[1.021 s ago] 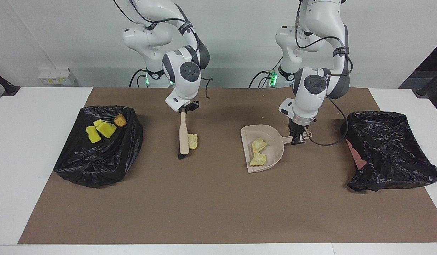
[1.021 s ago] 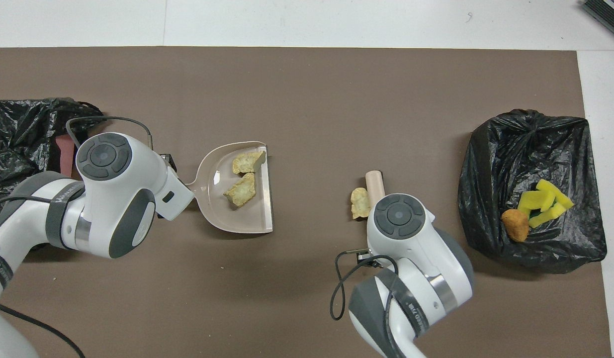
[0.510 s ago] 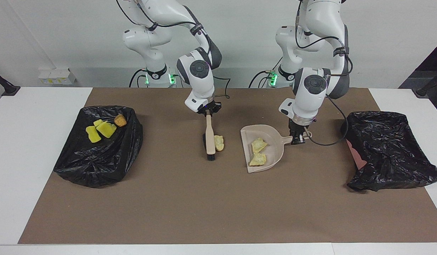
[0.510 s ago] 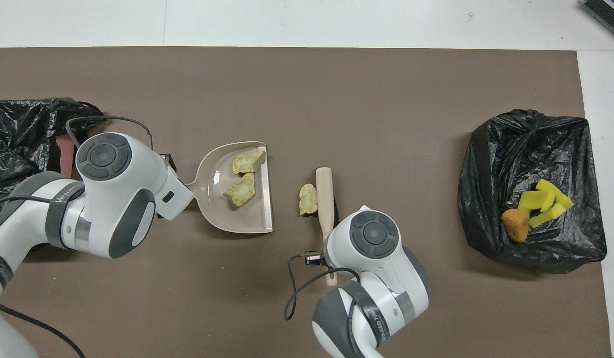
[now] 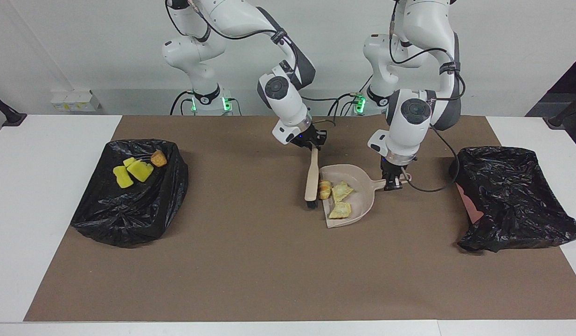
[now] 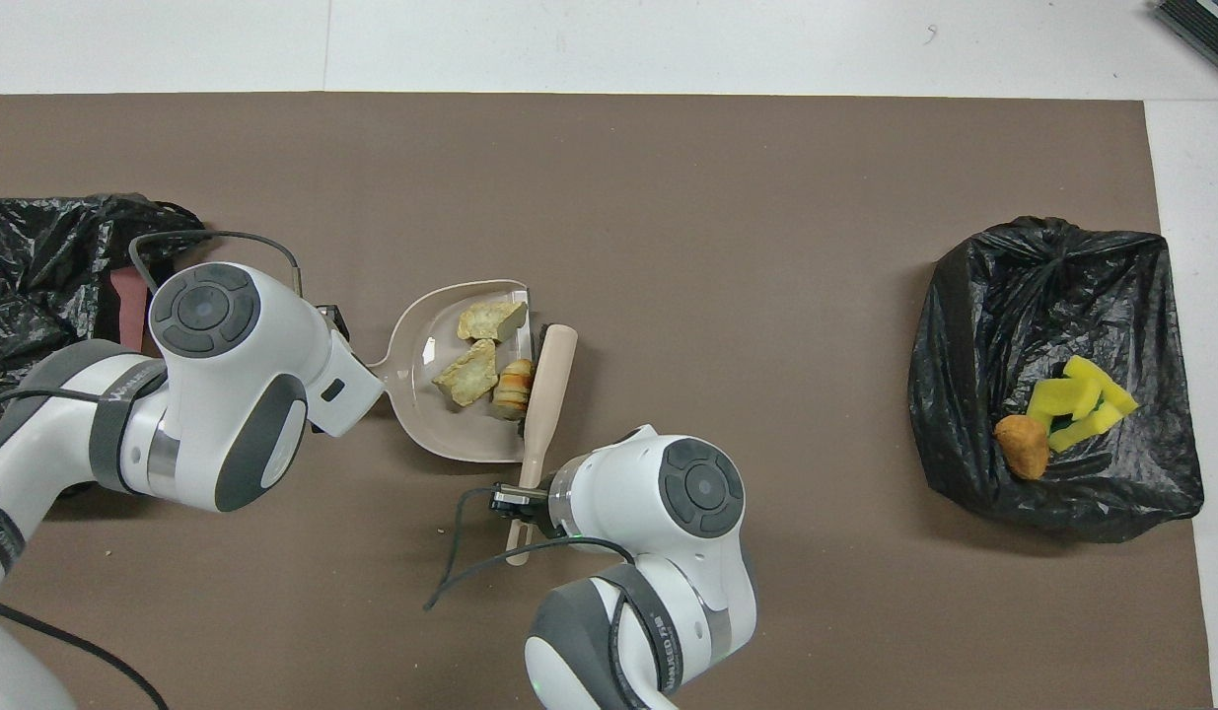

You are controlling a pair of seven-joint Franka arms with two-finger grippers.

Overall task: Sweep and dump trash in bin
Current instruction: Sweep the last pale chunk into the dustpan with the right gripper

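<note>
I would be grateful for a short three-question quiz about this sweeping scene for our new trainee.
1. True or false: the right gripper holds the brush by its handle.
2. How many pale pieces lie in the dustpan?
3. Which holds the yellow sponge pieces? A) the bin bag at the right arm's end of the table B) the bin bag at the left arm's end C) the dustpan

Key:
1. True; the brush head stands at the dustpan's open edge.
2. Three pale pieces.
3. A; the orange-brown lump lies there too. The left gripper holds the dustpan's handle.
</note>
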